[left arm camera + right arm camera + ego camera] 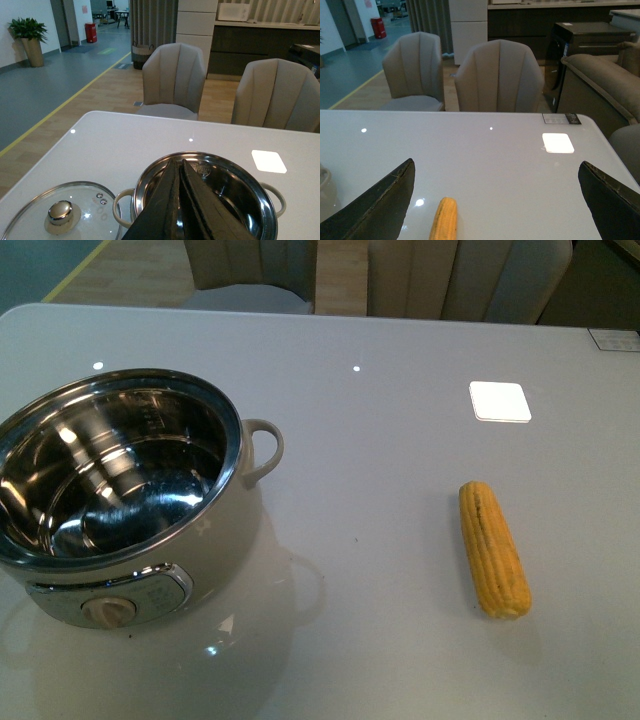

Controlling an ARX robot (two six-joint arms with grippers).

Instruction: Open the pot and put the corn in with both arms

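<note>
While the lidless pot (225, 540) sits at the left of the table (380, 420) in the front view, the corn (493, 548) lies flat well to its right. Left wrist: the left gripper (178, 162) is held level short of the pot, fingers pressed together on nothing, the glass lid (60, 215) flat alongside. Right wrist: the right gripper (496, 164) gapes wide, the corn's end on the table between its fingers.

White square (500, 401) on grey table (390, 380), chairs (173, 80) beyond.
</note>
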